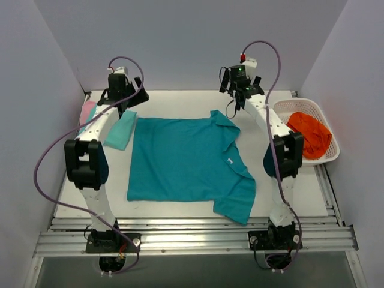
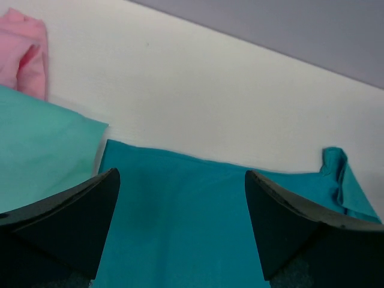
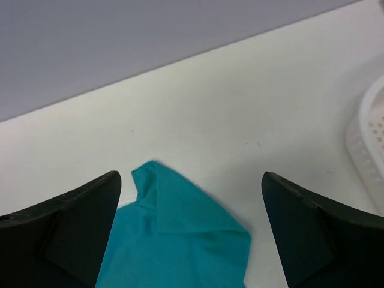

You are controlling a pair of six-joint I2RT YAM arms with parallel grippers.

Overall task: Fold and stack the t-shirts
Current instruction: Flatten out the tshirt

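Top external: deep teal t-shirt (image 1: 186, 159) spread flat in middle of table (image 1: 180, 103).
We see left gripper (image 2: 180, 177) wide open, holding nothing, over shirt's far-left corner; right gripper (image 3: 192, 177) wide open & empty too, over far-right sleeve; aqua-mint t-shirt (image 1: 122, 131) folded just beside teal one on left; pink t-shirt (image 1: 87, 110) next to it at table edge; white basket (image 1: 297, 101) w/ orange cloth (image 1: 310, 133) at right.
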